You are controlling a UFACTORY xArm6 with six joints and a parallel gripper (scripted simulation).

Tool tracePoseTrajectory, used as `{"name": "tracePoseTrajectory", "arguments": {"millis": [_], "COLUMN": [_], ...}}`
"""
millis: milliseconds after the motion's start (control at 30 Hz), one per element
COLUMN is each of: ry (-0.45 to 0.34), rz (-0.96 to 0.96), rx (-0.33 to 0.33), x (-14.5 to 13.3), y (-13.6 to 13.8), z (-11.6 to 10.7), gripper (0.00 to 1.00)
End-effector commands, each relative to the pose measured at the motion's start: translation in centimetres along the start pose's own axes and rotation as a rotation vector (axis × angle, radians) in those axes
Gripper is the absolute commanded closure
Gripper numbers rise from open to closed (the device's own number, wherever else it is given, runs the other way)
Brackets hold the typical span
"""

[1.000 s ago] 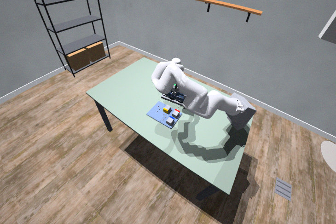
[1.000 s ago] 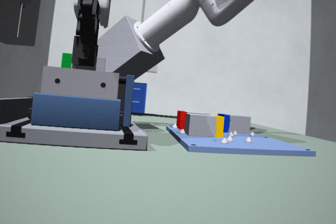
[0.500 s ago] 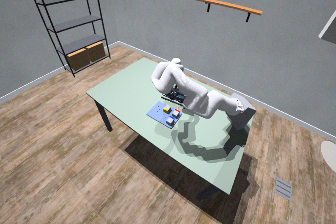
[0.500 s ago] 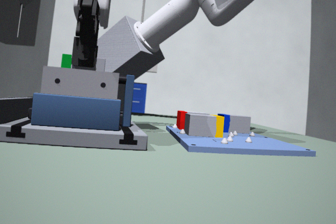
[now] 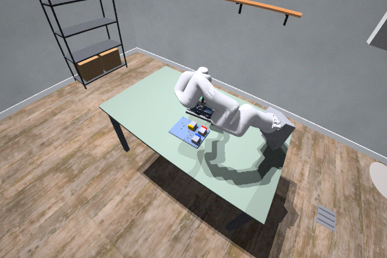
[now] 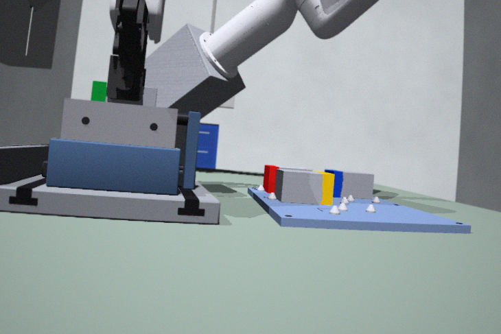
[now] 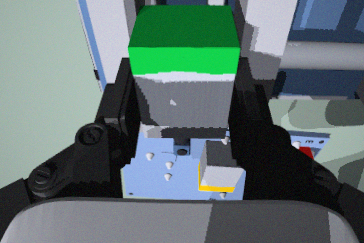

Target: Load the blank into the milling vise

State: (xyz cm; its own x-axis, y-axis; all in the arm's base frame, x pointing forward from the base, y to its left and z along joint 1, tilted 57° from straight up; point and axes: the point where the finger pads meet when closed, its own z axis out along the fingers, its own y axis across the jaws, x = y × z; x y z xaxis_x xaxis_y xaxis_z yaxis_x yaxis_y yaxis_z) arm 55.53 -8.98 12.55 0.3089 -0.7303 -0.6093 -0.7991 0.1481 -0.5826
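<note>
Pincer (image 7: 185,121): we record it clamped on the green-ended blank (image 7: 185,49), its black fingers pressed against the grey long sides while the green end points toward the wrist camera's side. In the exterior view we find the pincer (image 6: 125,94) hanging straight down over the milling vise (image 6: 112,160), with the green end (image 6: 99,91) showing just above the grey jaw block (image 6: 119,127); whether the blank touches the bars beneath we cannot tell. We list the vise as mounted on a grey raised plate (image 6: 125,206) with black clamps, a blue panel across its front. Beside it on the pale green worktop (image 6: 233,284) we note the light blue infeed plate (image 6: 375,221), studded with small white pins (image 6: 334,209). On that plate we count three grey blanks: a yellow-ended blank (image 6: 305,186) nearest the exterior camera, a red-ended blank (image 6: 270,177) and a blue-ended blank (image 6: 353,182) behind it. From the top view we add a black shelf rack (image 5: 48,12) in the corner and an orange wall shelf (image 5: 263,6).
</note>
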Motion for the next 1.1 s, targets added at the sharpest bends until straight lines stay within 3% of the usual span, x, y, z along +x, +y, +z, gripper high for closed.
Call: {"name": "tracePoseTrajectory", "arguments": {"millis": [0, 167, 200, 1067], "ry": [0.002, 0.002, 0.002, 0.002], "rz": [-0.001, -0.001, -0.001, -0.001], "rx": [0.002, 0.002, 0.002, 0.002], "x": [0.04, 0.04, 0.06, 0.06], "y": [-0.10, -0.10, -0.11, -0.11], "z": [-0.08, -0.08, -0.11, -0.11], "gripper": [1.00, 1.00, 0.00, 0.00]}}
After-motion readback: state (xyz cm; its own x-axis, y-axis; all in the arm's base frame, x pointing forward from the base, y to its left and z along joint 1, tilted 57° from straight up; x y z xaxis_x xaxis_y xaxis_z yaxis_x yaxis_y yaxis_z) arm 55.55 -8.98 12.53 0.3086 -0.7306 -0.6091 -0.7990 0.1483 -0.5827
